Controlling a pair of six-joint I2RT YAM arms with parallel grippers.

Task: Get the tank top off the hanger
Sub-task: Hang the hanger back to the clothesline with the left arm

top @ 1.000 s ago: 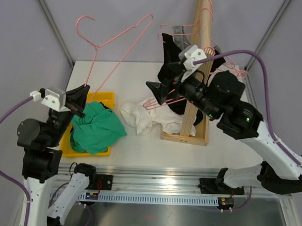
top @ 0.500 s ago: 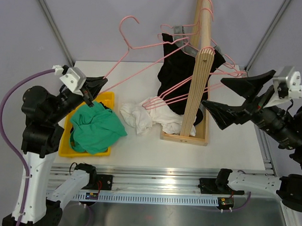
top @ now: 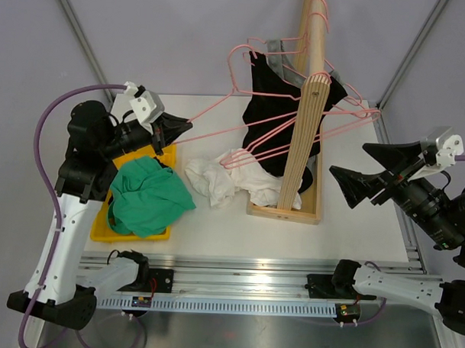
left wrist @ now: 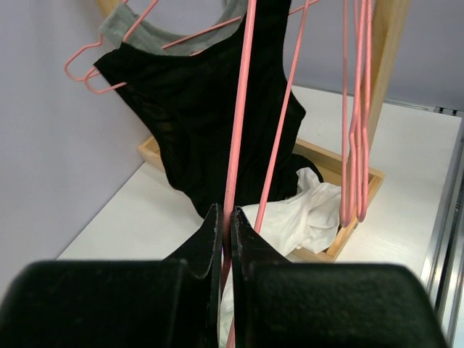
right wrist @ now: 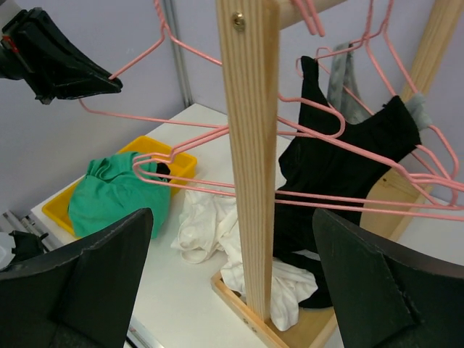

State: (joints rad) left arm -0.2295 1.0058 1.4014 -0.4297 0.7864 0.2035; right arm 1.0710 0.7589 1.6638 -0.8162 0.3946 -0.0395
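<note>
Tank top, green fabric (top: 147,198), lies freed; left hand (top: 187,128) pinches bare pink wire hanger (left wrist: 238,130), probably for rehanging; right hand (top: 349,161) wide, empty.

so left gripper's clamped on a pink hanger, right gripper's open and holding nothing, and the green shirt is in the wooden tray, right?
Not quite. The green shirt lies in the yellow bin, not the wooden tray; the top external view shows it. The rest holds: the left gripper is clamped on a pink hanger, and the right gripper is open and holding nothing.
</note>
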